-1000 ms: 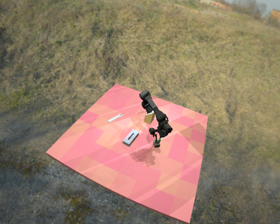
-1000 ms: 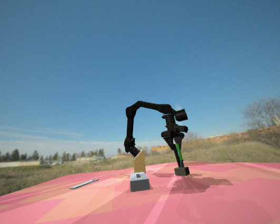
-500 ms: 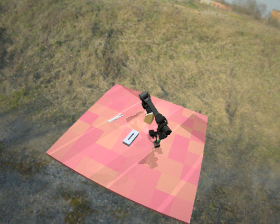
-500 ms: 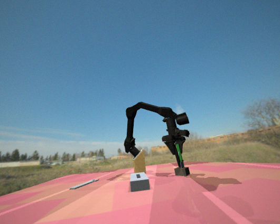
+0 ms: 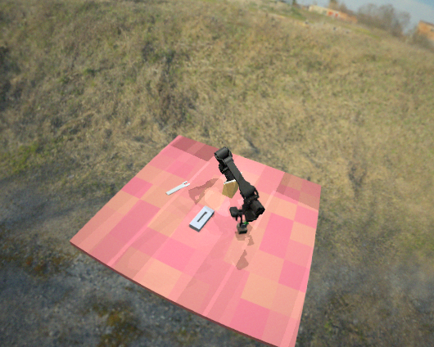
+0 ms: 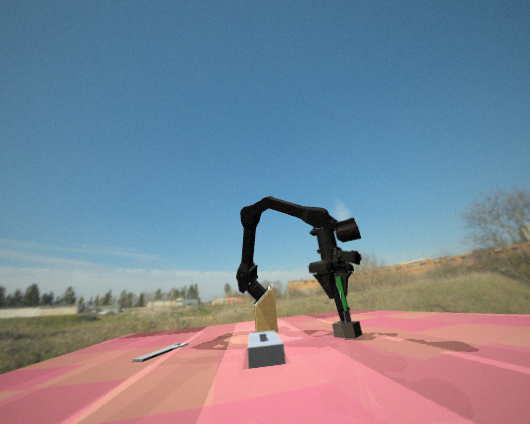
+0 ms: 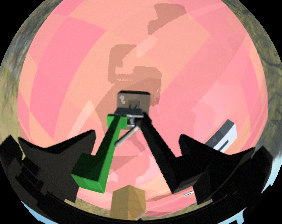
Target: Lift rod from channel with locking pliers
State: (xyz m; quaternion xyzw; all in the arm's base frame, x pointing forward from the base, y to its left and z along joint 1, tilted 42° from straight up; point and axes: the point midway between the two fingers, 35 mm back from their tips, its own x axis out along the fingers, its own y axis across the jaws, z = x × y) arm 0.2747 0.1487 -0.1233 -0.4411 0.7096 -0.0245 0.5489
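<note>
Top view: a pale wrench (image 5: 176, 188) (image 6: 158, 353) lies toward the left edge of the bench (image 5: 162, 278) (image 6: 133, 400) (image 7: 57, 65); a tan wedge (image 5: 229, 189) (image 6: 266, 312) (image 7: 128, 201) stands nearer the far edge. The slotted block (image 5: 196, 224) (image 6: 266, 356) (image 7: 229, 131) sits mid-bench; its rod is indiscernible. Rightward, the dark holster (image 5: 241, 231) (image 6: 347, 330) (image 7: 134, 100) contains the pliers (image 5: 246, 223) (image 6: 341, 292) (image 7: 108, 155), jaws largely hidden. My claw (image 5: 241, 221) (image 6: 338, 296) (image 7: 138, 134) is spread, unclenched, around their handles.

Rod too small to tell (image 6: 263, 337), pliers' jaws hidden
</note>
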